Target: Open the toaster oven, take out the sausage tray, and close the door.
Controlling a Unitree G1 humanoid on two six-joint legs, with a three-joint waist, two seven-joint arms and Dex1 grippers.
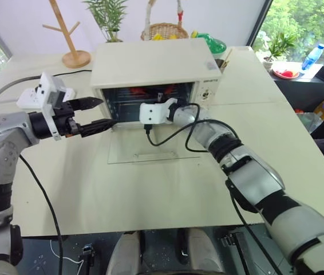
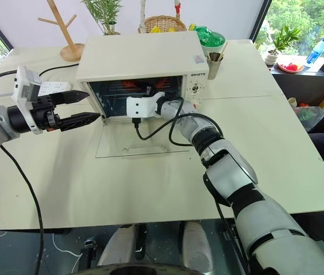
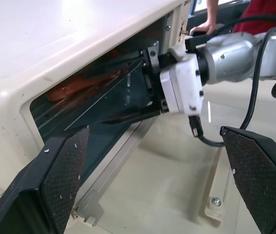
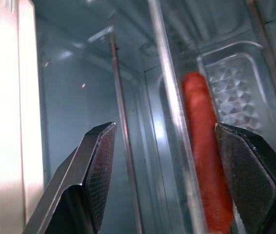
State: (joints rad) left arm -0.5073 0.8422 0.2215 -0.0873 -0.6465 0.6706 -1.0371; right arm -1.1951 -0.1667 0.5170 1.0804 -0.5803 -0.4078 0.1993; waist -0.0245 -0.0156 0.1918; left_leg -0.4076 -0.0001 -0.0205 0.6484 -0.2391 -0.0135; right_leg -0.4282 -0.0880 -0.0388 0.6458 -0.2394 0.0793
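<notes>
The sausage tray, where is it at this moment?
The sausage tray sits inside the toaster oven, behind the door lying open flat; the right gripper reaches into the cavity toward it.

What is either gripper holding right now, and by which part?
Nothing. The right gripper is open inside the oven, its fingers astride the tray's front rim, not yet closed. The left gripper is open and empty.

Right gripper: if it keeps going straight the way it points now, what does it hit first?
Most likely the sausage tray: the right gripper, jaws open, points into the toaster oven, a sausage and the tray's rim straight ahead. Depth is unclear.
</notes>
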